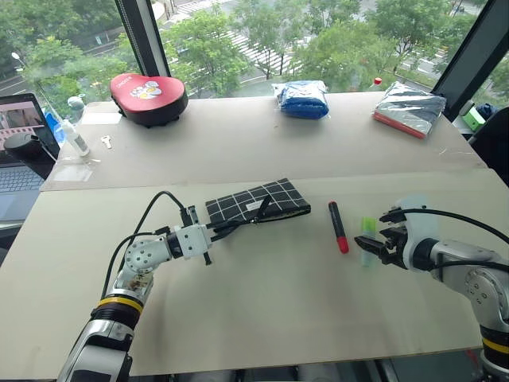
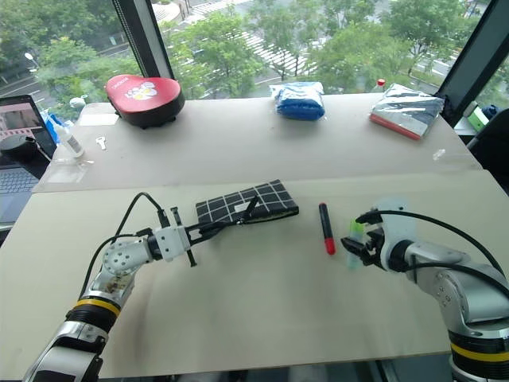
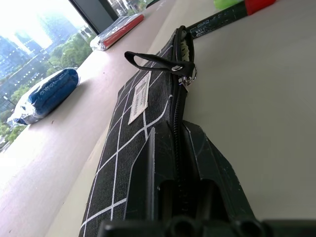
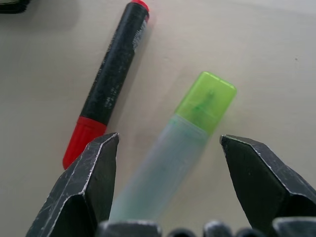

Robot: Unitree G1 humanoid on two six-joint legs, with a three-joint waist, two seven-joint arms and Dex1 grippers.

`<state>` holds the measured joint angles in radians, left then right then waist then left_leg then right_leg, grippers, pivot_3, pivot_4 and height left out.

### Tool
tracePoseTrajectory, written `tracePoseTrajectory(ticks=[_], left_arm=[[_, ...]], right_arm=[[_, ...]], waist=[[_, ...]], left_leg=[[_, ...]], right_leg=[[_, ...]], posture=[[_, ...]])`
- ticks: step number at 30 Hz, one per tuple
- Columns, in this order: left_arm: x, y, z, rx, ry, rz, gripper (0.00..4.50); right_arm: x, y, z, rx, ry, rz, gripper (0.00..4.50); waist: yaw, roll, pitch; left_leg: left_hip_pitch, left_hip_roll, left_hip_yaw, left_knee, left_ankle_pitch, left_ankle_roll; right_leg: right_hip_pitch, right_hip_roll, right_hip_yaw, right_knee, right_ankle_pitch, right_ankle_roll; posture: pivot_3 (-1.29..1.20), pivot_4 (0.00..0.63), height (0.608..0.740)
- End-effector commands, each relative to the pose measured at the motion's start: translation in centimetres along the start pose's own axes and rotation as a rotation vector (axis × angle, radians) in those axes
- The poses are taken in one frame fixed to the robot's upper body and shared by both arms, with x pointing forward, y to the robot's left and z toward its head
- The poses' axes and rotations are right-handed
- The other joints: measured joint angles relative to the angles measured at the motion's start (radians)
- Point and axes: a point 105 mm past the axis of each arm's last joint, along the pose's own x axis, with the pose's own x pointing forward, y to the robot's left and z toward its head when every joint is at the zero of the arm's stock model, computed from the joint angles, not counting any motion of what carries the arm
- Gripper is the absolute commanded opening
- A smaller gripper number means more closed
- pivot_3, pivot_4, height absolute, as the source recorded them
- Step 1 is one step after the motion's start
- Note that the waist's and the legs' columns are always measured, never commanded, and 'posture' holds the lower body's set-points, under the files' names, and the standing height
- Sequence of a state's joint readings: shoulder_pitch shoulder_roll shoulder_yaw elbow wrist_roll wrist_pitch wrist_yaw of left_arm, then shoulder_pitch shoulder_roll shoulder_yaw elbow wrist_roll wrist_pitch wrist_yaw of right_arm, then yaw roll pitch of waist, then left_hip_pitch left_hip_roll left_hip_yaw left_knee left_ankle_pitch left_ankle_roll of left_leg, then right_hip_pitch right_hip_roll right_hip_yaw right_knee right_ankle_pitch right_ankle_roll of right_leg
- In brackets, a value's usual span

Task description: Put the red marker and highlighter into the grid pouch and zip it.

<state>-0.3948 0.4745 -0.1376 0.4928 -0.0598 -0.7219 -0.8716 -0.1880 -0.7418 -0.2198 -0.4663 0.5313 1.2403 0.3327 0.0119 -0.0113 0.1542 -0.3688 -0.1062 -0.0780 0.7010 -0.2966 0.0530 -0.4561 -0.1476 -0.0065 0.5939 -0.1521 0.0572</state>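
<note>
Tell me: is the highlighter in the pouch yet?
No. The highlighter lies on the table beside the marker, outside the pouch.

Silver arms, black cables, yellow-banded forearms

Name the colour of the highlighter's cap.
Bright yellow-green cap on the highlighter; clearest in the right wrist view.

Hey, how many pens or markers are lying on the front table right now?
2. The red marker lies just right of the grid pouch. The green highlighter lies right of the marker, between the open fingers of the right hand. Anything inside the pouch is hidden.
</note>
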Motion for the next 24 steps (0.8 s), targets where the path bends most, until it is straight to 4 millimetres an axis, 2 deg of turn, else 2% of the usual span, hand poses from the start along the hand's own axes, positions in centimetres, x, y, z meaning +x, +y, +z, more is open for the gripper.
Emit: tracePoseTrajectory(ticks=[1,13,16,21,24], left_arm=[[0.0,1.5,1.0,0.021,-0.039,0.057,0.00],[0.2,2.3,1.8,0.008,-0.073,0.102,0.00],[0.2,2.5,1.9,0.009,-0.075,0.104,0.00],[0.1,2.7,2.1,0.011,-0.078,0.107,0.00],[0.1,2.8,2.3,0.014,-0.083,0.108,0.00]], right_arm=[[-0.4,-0.6,0.3,-0.056,-0.002,-0.042,3.63],[0.4,-0.7,-1.5,-0.114,0.055,-0.058,3.63],[0.5,-1.0,-1.9,-0.118,0.066,-0.071,2.85],[0.6,-1.5,-1.8,-0.108,0.055,-0.097,1.13],[0.6,-1.8,-1.6,-0.100,0.043,-0.108,0.99]], waist=[[0.000,0.000,0.000],[0.000,0.000,0.000],[0.000,0.000,0.000],[0.002,0.000,0.000],[0.002,0.000,0.000]], left_leg=[[0.000,0.000,0.000,0.000,0.000,0.000],[0.000,0.000,0.000,0.001,0.000,0.000],[0.000,0.000,0.000,0.001,0.000,0.000],[0.000,0.000,0.000,0.003,0.000,0.000],[0.000,0.000,0.000,0.004,0.000,0.000]], right_leg=[[0.000,0.000,0.000,0.000,0.000,0.000],[0.001,0.000,0.000,0.000,0.000,0.000],[0.001,0.000,0.000,0.000,0.000,0.000],[0.002,0.000,0.000,0.000,0.001,0.001],[0.002,0.000,0.000,0.000,0.001,0.001]], posture=[[0.00,0.150,0.740],[0.00,0.150,0.740],[0.00,0.150,0.740],[0.00,0.150,0.740],[0.00,0.150,0.740]])
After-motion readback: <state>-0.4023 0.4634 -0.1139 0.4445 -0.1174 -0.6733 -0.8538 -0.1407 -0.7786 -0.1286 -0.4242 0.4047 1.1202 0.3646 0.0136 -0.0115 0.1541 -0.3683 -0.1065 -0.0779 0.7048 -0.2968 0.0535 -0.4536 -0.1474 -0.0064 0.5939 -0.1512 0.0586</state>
